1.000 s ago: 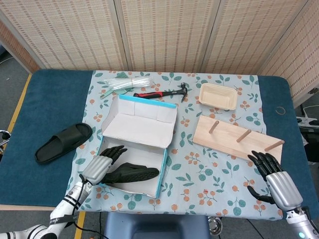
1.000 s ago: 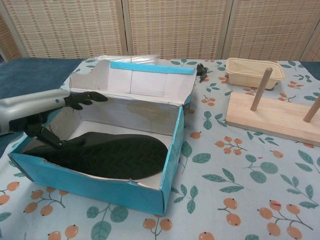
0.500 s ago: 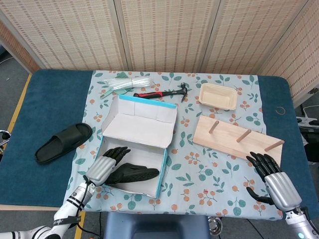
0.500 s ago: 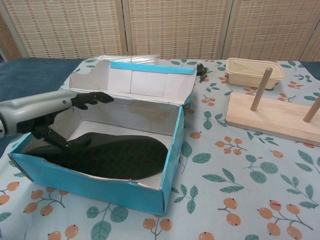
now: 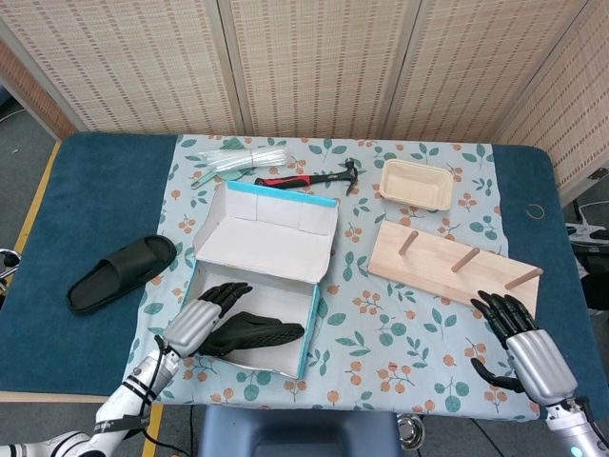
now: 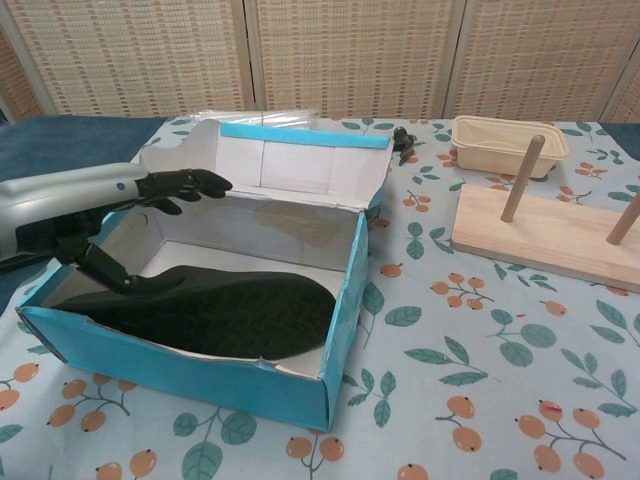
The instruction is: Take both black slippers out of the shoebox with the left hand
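The left hand [image 6: 120, 215] had spread fingers [image 6: 195, 182] over the slipper [image 6: 210, 312] in the shoebox [image 6: 345, 300]; a loose grab might drop it.

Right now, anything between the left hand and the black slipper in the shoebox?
Nothing visible. The left hand is already inside the blue cardboard shoebox, its lower fingers at the black slipper; contact itself is unclear.

Blue table [image 5: 95, 190] with a flowery cloth [image 5: 400, 333] over the middle. On the cloth: shoebox [image 5: 262, 276] near the front edge, peg board [image 5: 447, 262] to the right, hammer [image 5: 309, 178], plastic-wrapped bundle [image 5: 238, 158] and tray [image 5: 416, 183] along the back. One black slipper [image 5: 122, 273] sits on the bare left side.
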Controlling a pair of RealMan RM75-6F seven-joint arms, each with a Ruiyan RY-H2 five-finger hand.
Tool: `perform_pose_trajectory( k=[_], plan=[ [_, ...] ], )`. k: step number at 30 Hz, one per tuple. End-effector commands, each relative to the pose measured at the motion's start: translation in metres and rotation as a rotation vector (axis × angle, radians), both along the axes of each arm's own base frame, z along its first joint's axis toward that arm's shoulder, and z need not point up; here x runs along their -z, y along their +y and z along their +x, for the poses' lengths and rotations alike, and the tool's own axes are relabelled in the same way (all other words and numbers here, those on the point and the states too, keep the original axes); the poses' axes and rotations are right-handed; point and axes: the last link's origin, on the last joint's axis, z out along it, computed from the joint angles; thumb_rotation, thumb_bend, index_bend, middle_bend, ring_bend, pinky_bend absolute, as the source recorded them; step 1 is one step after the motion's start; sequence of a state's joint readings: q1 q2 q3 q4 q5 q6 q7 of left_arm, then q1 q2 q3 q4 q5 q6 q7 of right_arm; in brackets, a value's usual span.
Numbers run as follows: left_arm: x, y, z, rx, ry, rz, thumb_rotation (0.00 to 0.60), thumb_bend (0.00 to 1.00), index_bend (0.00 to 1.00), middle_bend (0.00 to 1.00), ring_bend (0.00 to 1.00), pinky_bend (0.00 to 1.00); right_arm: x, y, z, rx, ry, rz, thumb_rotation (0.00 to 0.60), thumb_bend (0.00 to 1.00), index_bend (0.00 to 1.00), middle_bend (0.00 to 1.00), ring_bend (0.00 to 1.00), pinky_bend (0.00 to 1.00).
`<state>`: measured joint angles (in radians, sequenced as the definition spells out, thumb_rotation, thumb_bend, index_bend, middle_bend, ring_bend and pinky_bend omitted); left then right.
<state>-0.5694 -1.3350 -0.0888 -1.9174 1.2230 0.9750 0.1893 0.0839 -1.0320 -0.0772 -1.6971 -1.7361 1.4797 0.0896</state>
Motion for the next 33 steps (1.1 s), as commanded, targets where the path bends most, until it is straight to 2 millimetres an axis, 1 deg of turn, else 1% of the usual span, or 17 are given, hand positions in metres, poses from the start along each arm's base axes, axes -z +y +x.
perform_pose_trajectory(
  k=[1,5,11,13,16,17,18,20,22,25,28,30,33],
  plan=[
    [0.005,0.001,-0.005,-0.011,0.037,-0.041,0.6,0.37,0.01,0.05,0.0,0.13,0.0,0.0,0.0,0.0,-0.001,0.0,0.515,0.25,0.0,0.0,0.0,0.0],
    [0.009,0.001,-0.007,-0.016,0.059,-0.06,0.6,0.36,0.02,0.05,0.0,0.13,0.0,0.0,0.0,-0.001,-0.001,0.0,0.514,0.25,0.0,0.0,0.0,0.0],
    [0.021,0.006,-0.016,-0.027,0.142,-0.089,0.6,0.36,0.07,0.05,0.0,0.14,-0.001,0.0,-0.001,0.001,0.0,0.0,0.515,0.25,0.0,0.0,0.0,0.0],
    [0.021,0.007,-0.017,-0.034,0.163,-0.096,0.6,0.37,0.12,0.07,0.02,0.14,-0.001,0.0,-0.001,0.002,0.0,0.0,0.514,0.25,0.0,0.0,0.0,0.0],
    [0.022,0.006,-0.021,-0.042,0.206,-0.118,0.6,0.41,0.27,0.12,0.07,0.15,0.0,0.0,-0.001,0.003,0.002,0.005,0.516,0.25,0.0,0.0,0.0,0.0],
    [0.023,0.006,-0.021,-0.047,0.212,-0.123,0.6,0.44,0.36,0.16,0.09,0.16,0.0,0.0,-0.001,0.003,0.003,0.006,0.515,0.25,0.0,0.0,0.0,0.0],
    [0.024,0.006,-0.02,-0.052,0.212,-0.123,0.6,0.47,0.42,0.2,0.11,0.16,0.0,0.0,-0.001,0.003,0.004,0.008,0.515,0.25,0.0,0.0,0.0,0.0],
    [0.023,0.008,-0.02,-0.04,0.224,-0.098,0.6,0.52,0.48,0.27,0.14,0.17,0.0,0.0,-0.001,0.003,0.004,0.008,0.516,0.25,0.0,0.0,0.0,0.0],
    [0.022,0.008,-0.018,-0.023,0.224,-0.045,0.6,0.61,0.54,0.37,0.19,0.2,0.0,0.0,-0.001,0.005,0.004,0.005,0.515,0.25,0.0,0.0,0.0,0.0],
    [0.021,0.008,-0.013,-0.002,0.194,0.021,0.6,0.68,0.61,0.47,0.27,0.26,0.0,0.0,-0.001,0.006,0.005,0.005,0.516,0.25,0.0,0.0,0.0,0.0],
    [0.021,0.007,-0.009,0.044,0.165,0.091,0.6,0.71,0.65,0.53,0.32,0.29,0.002,0.0,-0.001,0.006,0.007,0.011,0.517,0.25,0.0,0.0,0.0,0.0],
    [0.021,0.006,-0.01,0.079,0.167,0.136,0.6,0.71,0.66,0.54,0.33,0.32,0.002,-0.001,-0.001,0.007,0.008,0.013,0.516,0.25,0.0,0.0,0.0,0.0],
    [0.021,0.004,-0.01,0.107,0.146,0.195,0.6,0.71,0.65,0.53,0.33,0.34,0.002,-0.001,-0.001,0.007,0.008,0.012,0.516,0.25,0.0,0.0,0.0,0.0]
  ],
)
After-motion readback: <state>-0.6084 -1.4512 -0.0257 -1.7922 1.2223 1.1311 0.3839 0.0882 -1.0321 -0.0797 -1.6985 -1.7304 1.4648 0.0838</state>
